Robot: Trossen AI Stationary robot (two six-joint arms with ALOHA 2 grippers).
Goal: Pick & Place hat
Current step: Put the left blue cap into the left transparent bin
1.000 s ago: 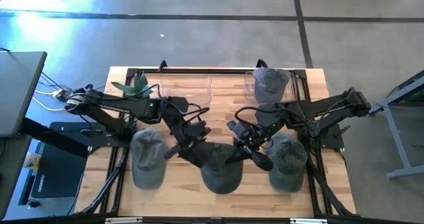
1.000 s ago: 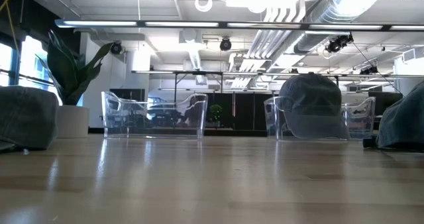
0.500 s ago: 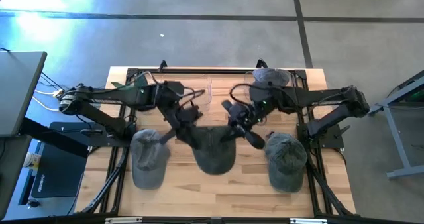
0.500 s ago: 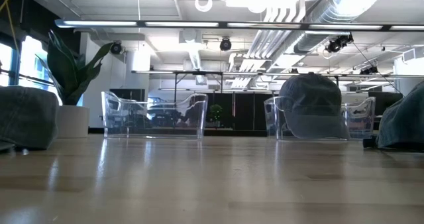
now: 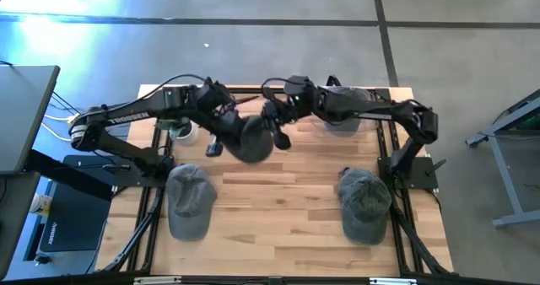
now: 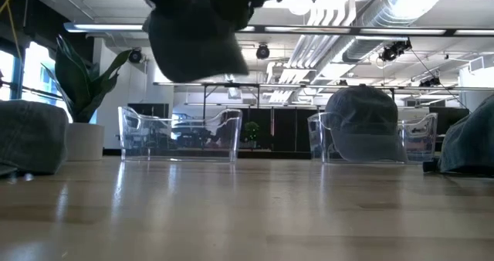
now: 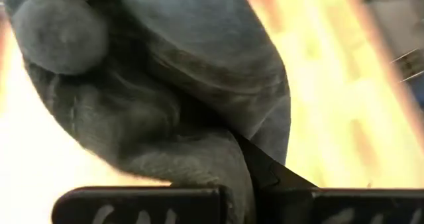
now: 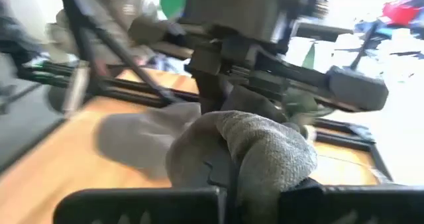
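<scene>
I've got the dark grey cloth cap (image 5: 251,139) up in the air btwn both arms, above the wooden table (image 5: 278,209), near the clear plastic bin (image 6: 179,134). Left gripper (image 5: 226,137) & right gripper (image 5: 275,131) each pinching its fabric.

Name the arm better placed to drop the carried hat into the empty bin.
Left, probably. Both pincers, left and right, grip the raised hat, but it hangs over the empty bin on the left arm's side.

I see bare table (image 5: 278,209) mid-front, between two flat hats (image 5: 187,201) (image 5: 364,202). Two clear bins (image 6: 179,134) (image 6: 370,137) (the right apparently full) block the back.
</scene>
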